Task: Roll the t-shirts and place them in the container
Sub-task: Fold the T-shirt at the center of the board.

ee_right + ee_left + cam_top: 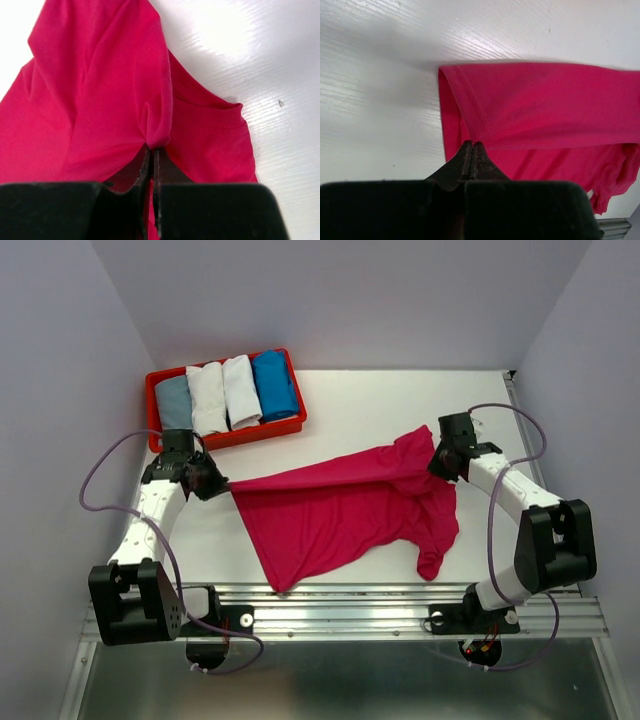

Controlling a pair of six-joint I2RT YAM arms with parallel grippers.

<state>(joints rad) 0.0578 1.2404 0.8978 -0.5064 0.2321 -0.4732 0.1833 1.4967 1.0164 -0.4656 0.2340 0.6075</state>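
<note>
On the near half of the worktop (pixel 400 405), a magenta-pink t-shirt (pixel 340 515) lies unrolled, spread in a loose sheet from about 9 o'clock to 3 o'clock, with one sleeve trailing toward the near edge at 5 o'clock. At 9 o'clock the left gripper (pixel 218 483) has its jaws pressed together on a hemmed corner of the cloth, where the fabric is doubled over just ahead of the tips. At 3 o'clock the right gripper (pixel 437 465) is likewise pinched tight, on a bunched fold beside a sleeve opening. Between them the shirt's far edge runs fairly straight, though the body is creased and not flat. Farther back, at 11 o'clock, a red tray (pixel 250 434) holds four finished rolls side by side: a grey-blue t-shirt (pixel 173 403), two white t-shirts (pixel 208 398) and a bright blue t-shirt (pixel 274 384). By that count four of five appear done. The pink one has yet to be laid out and rolled.
</note>
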